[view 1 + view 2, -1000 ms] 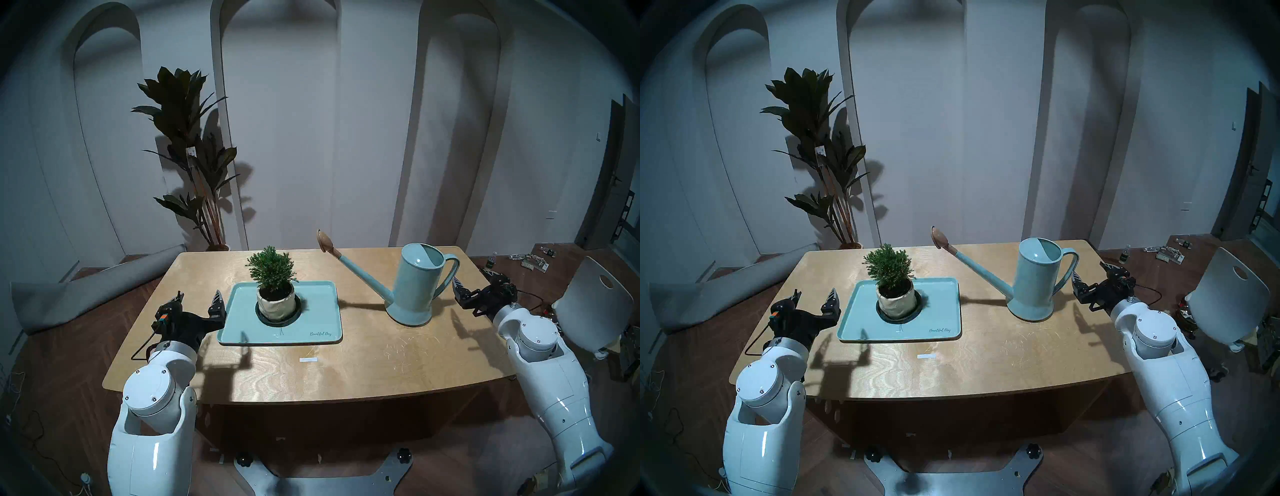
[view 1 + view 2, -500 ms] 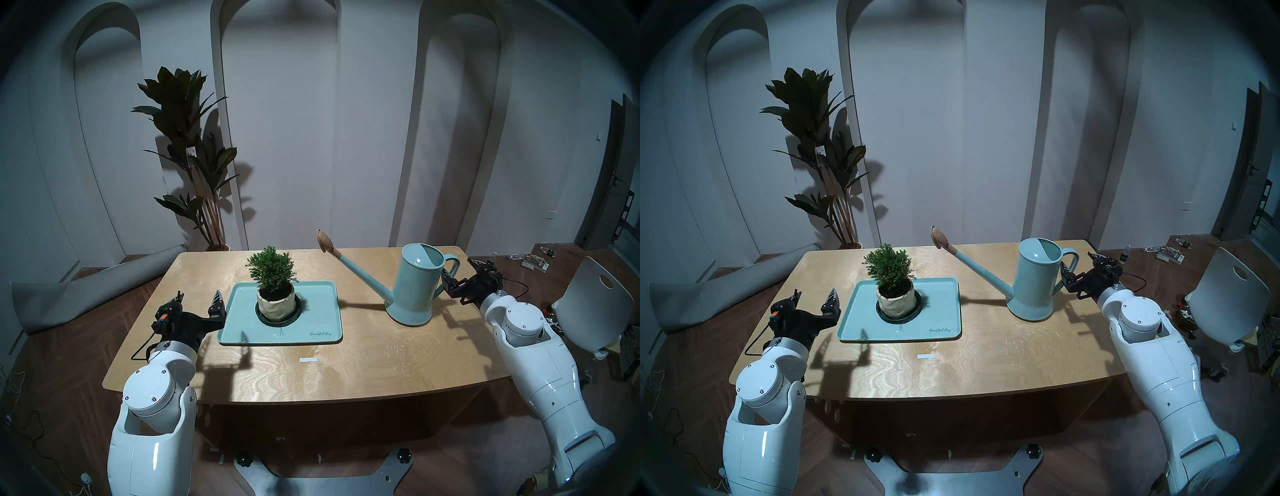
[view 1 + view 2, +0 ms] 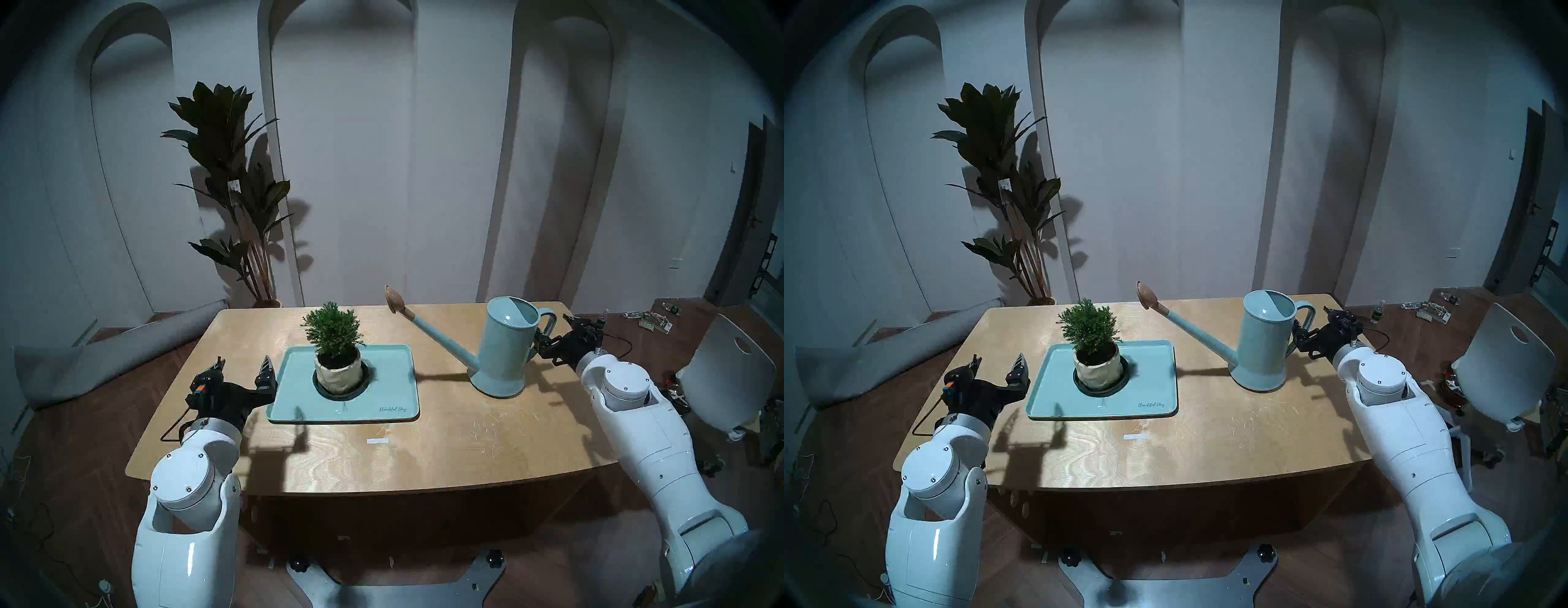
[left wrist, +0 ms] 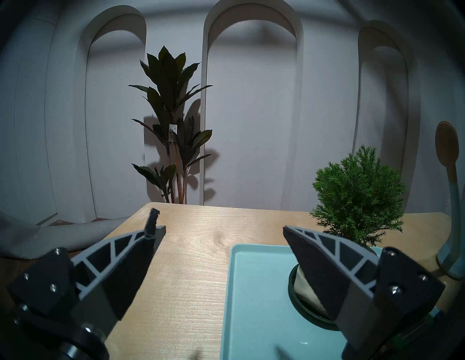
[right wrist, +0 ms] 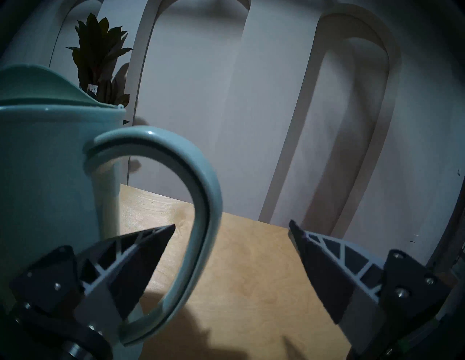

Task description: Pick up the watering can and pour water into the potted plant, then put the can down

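Watering can stands upright on the right half of the surface, flared base flat on the wood, top partly covered, inside only partly visible from here. Long spout rises leftward, its tan rose head up in the air between can and shrub. Potted plant, a small bushy conifer in a cream pot on a black saucer, sits inside a pale teal tray left of centre; tray floor around the saucer is otherwise bare, with small script near one corner. Right gripper is level with the can's loop handle, jaws spread wide: one finger pokes into the loop, the other sits outside it over bare wood, so the handle bar runs between them; no clamp on it, contact cannot be told. Left gripper hangs over the left part of the surface, jaws likewise apart and empty, one finger over the tray's near-left corner, well short of the pot. Open wood lies between tray and can, and a broad bare strip runs along the near edge, save a small white strip. Behind the far left edge: tall dark floor plant. A white chair stands off the right edge, close behind the right arm.
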